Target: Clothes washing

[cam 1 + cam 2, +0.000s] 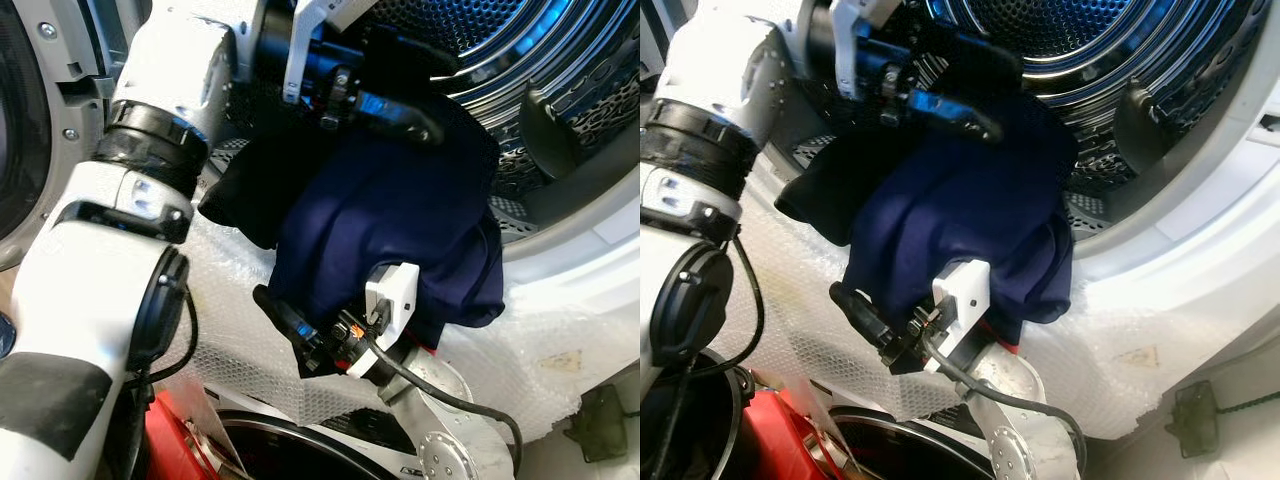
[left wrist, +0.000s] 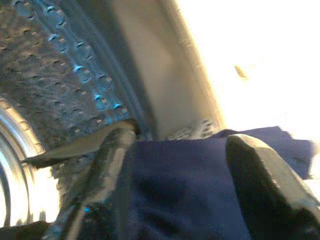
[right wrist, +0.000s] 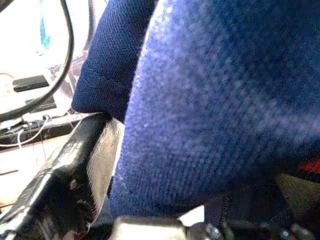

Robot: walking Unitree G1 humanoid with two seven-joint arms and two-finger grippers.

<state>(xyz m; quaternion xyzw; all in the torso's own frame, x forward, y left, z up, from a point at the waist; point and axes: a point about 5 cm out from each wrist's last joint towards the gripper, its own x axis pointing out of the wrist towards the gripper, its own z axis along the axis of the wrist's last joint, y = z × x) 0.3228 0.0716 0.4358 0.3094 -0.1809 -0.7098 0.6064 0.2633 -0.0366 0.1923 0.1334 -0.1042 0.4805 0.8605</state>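
A navy blue garment (image 1: pixel 390 230) hangs bunched over the lower lip of the washing machine opening, partly inside the steel drum (image 1: pixel 520 60). My left gripper (image 1: pixel 430 125) reaches into the drum from the upper left and lies on top of the cloth. In the left wrist view its fingers (image 2: pixel 110 165) stand open, with the navy garment (image 2: pixel 180 190) between and under them. My right gripper (image 1: pixel 290 320) comes up from below and is buried in the garment's lower folds. In the right wrist view the cloth (image 3: pixel 225 100) presses against one black finger (image 3: pixel 75 170).
Bubble wrap (image 1: pixel 560 340) covers the white front rim of the machine. A dark paddle (image 1: pixel 550 120) juts from the drum wall at the right. Below sit a red object (image 1: pixel 170 440) and a second round opening (image 1: pixel 290 450). The open door (image 1: pixel 30 120) is at the left.
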